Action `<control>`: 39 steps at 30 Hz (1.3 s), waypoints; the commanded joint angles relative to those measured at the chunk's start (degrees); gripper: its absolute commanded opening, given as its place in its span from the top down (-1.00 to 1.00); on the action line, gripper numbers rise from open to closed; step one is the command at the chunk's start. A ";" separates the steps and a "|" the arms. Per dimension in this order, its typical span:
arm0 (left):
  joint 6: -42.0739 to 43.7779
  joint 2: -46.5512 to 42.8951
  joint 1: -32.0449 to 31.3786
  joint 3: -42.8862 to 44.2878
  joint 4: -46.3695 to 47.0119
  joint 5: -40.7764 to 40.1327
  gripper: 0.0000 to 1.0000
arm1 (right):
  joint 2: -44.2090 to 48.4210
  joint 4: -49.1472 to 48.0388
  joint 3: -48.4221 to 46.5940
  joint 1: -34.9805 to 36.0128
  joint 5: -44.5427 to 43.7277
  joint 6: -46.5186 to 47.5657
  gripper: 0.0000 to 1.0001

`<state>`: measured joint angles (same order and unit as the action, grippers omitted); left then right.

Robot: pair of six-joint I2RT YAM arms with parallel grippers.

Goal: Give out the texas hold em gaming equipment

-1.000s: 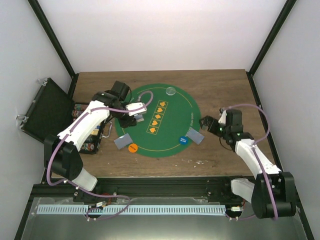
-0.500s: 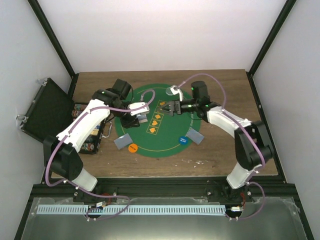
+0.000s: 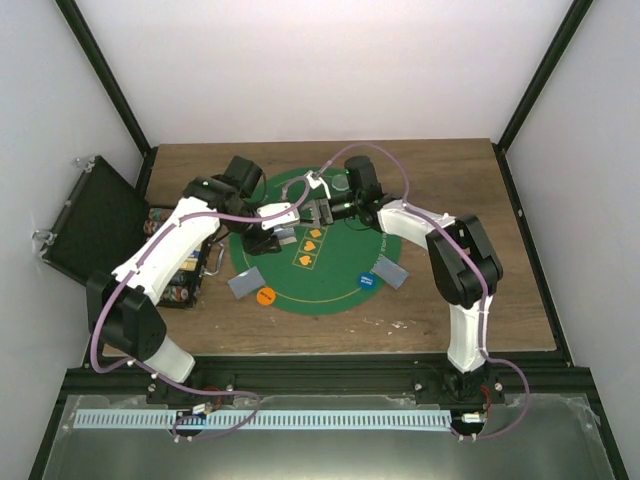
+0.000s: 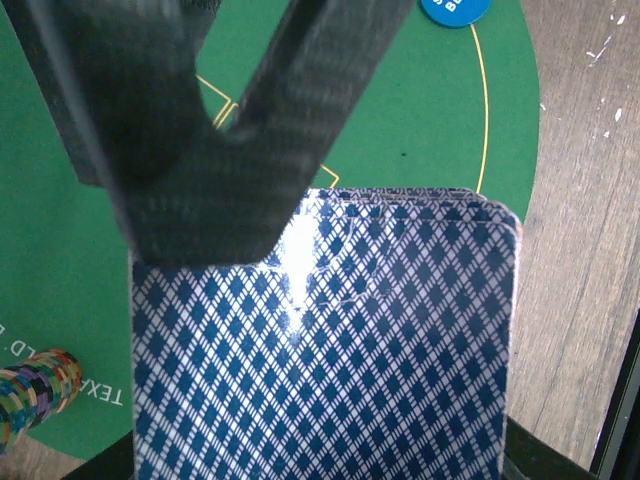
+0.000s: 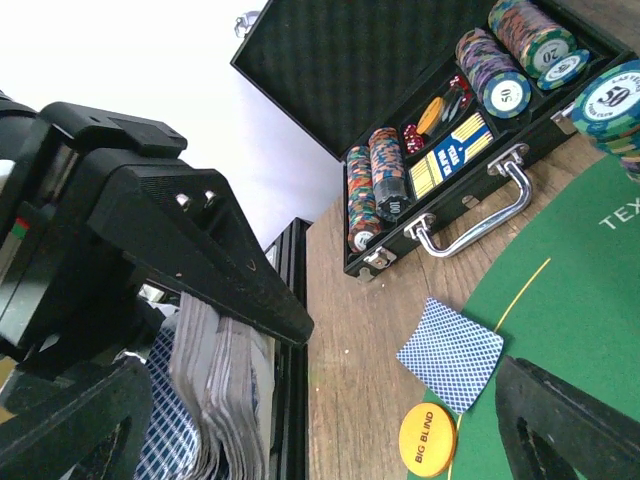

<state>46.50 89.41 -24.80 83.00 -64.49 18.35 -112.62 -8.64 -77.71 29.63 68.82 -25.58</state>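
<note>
While the left gripper (image 3: 278, 226) is clamping the deck of cards (image 4: 330, 340) | right gripper (image 3: 318, 202) is hovering, jaws apart | deck is lying just left of it.

The overhead view looks steeply down from above and behind the arm bases, taking in the whole bench (image 3: 440, 170) from far off. The left wrist view faces down, very close to a card deck (image 4: 330, 360), with the green mat (image 4: 440, 130) beyond. The right wrist view looks low across the bench toward the open black case (image 5: 400, 60). All three views share the mat; both wrist views share the deck.
</note>
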 commanded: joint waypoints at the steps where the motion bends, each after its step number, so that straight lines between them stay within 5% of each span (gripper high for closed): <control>1: -0.09 0.86 -0.27 1.90 0.41 1.50 0.01 | -1.72 -0.12 -3.56 1.55 2.46 0.59 -0.88; 14: -0.70 0.97 -0.25 1.69 2.34 -0.25 0.04 | -3.02 11.38 -7.26 3.21 -4.90 9.26 -0.79; 39: -0.53 0.89 -0.22 -2.10 4.57 -4.17 0.07 | 6.17 22.10 -5.94 0.11 -12.78 16.41 0.79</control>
<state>45.39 90.70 -24.80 82.08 -60.42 14.35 -109.32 9.63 -82.52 30.55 60.36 -11.49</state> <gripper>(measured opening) 0.465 0.132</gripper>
